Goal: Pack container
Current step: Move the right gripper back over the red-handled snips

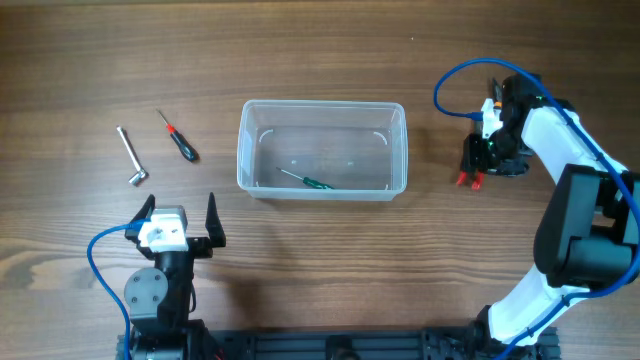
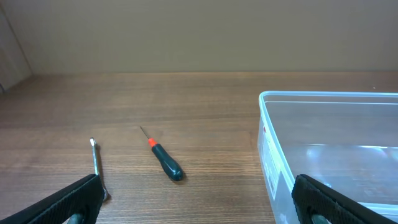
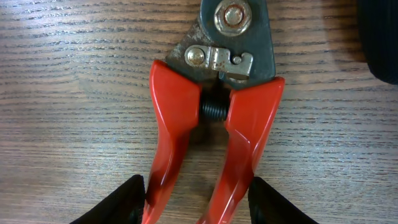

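Observation:
The clear plastic container (image 1: 322,104) stands mid-table and holds a small green-handled screwdriver (image 1: 310,181). Its near left corner shows in the left wrist view (image 2: 267,143). My right gripper (image 1: 478,165) is to the right of the container, low over the table. Its fingers (image 3: 198,186) press on both sides of the handles of the red-handled cutters (image 3: 249,124), which lie on the wood (image 1: 468,181). My left gripper (image 1: 180,215) is open and empty at the front left (image 2: 199,199).
A black-handled screwdriver with a red collar (image 1: 180,140) (image 2: 165,160) and a silver L-shaped wrench (image 1: 130,156) (image 2: 96,163) lie on the table left of the container. A blue cable loops above the right arm (image 1: 450,85).

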You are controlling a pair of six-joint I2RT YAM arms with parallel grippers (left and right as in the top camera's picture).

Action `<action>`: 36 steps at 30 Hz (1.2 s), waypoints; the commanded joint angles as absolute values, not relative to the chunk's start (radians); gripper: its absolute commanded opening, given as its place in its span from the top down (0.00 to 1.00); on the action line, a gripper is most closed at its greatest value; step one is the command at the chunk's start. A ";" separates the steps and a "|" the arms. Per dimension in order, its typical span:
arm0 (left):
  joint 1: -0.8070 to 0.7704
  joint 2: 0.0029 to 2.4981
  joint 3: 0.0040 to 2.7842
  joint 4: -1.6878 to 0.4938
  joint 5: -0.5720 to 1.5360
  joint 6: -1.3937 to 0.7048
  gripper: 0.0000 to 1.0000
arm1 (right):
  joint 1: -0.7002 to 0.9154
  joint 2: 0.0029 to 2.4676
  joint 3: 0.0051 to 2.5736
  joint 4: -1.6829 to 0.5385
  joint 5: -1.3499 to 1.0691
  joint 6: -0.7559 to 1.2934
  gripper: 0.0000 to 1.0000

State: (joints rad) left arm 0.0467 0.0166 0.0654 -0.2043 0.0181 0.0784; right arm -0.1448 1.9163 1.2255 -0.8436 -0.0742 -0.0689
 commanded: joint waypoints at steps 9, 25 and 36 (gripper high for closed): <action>0.041 0.014 0.061 -0.202 0.033 0.101 0.00 | -0.115 1.936 1.232 -0.857 -0.052 -0.076 0.36; 0.041 0.014 0.061 -0.202 0.033 0.101 0.00 | -0.115 1.934 1.466 -1.033 -0.026 0.167 0.30; 0.041 0.014 0.061 -0.202 0.033 0.101 0.00 | -0.056 1.934 1.466 -0.978 -0.033 0.291 0.32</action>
State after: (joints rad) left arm 0.0467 0.0166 0.0654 -0.2043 0.0181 0.0784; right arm -0.0986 1.9194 1.4490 -0.9913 -0.0223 0.2302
